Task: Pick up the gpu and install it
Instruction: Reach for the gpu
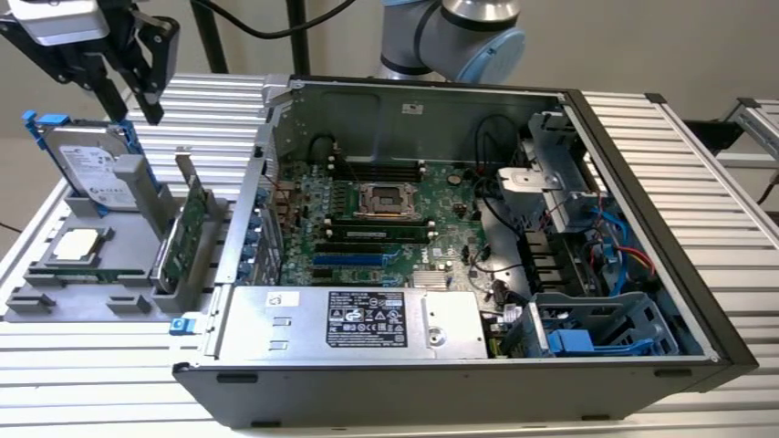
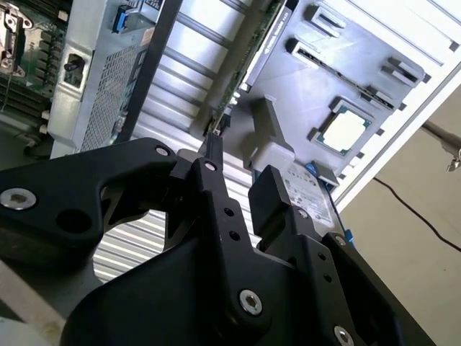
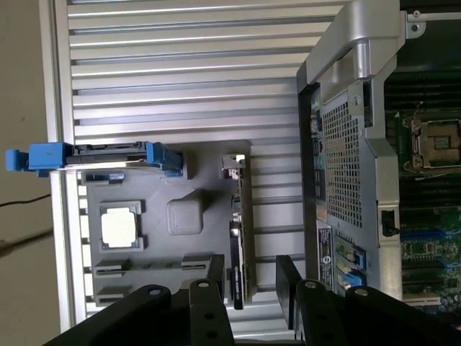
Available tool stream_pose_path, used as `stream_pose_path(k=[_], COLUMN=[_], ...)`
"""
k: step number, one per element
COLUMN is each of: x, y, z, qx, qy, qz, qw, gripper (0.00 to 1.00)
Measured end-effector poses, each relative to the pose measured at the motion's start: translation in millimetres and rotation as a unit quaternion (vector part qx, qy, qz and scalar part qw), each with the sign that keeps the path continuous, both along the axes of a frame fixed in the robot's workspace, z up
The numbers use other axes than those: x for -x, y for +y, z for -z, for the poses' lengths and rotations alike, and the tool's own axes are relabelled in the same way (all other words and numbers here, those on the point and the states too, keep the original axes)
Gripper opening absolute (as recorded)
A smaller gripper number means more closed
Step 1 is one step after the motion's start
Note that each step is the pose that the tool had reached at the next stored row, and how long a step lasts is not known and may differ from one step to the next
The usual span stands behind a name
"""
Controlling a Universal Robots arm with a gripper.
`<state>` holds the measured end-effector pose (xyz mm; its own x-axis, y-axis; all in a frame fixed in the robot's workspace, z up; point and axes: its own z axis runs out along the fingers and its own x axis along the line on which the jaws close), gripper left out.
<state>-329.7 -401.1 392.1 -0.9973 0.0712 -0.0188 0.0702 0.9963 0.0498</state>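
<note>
Bright, even light surrounds the computer case (image 1: pixel 426 392); the ribbed table (image 3: pixel 180 72) beside it glares, and inside it is dimmer.

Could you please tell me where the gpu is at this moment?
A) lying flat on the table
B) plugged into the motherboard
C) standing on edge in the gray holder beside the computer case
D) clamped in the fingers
C: the gpu stands on edge in the gray holder at the exterior view's left of the computer case, and the gripper hangs above the holder, open and empty.
</note>
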Motion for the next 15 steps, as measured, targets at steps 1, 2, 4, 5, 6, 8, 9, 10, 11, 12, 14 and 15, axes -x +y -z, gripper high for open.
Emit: stream_pose_path(k=[1, 2, 4, 5, 6, 8, 9, 10, 11, 12, 14, 15], x=[0.0, 0.0, 0.0, 0.0, -0.1, -0.1, -0.1, 0.0, 0.0, 0.0, 0.0, 0.0], y=[0.0, 0.0, 0.0, 0.0, -0.1, -0.1, -0.1, 0.0, 0.0, 0.0, 0.0, 0.0], z=[0.1, 0.3, 0.7, 0.9, 1.1, 1.5, 1.7, 2.0, 2.2, 2.4, 2.8, 3.0], qx=[0.0, -0.0001, -0.0002, -0.0002, -0.0002, -0.0002, -0.0002, -0.0002, -0.0002, -0.0002, -0.0002, -0.0001], qy=[0.0, 0.0, 0.0, 0.0, 0.0, 0.0, 0.0, 0.0, 0.0, 0.0, 0.0, 0.0], qz=[0.0, 0.0, 0.0, 0.0, 0.0, 0.0, 0.0, 0.0, 0.0, 0.0, 0.0, 0.0], qw=[1.0, 1.0, 1.0, 1.0, 1.0, 1.0, 1.0, 1.0, 1.0, 1.0, 1.0, 1.0], gripper=[1.0, 1.0, 1.0, 1.0, 1.0, 1.0, 1.0, 1.0, 1.0, 1.0, 1.0, 1.0])
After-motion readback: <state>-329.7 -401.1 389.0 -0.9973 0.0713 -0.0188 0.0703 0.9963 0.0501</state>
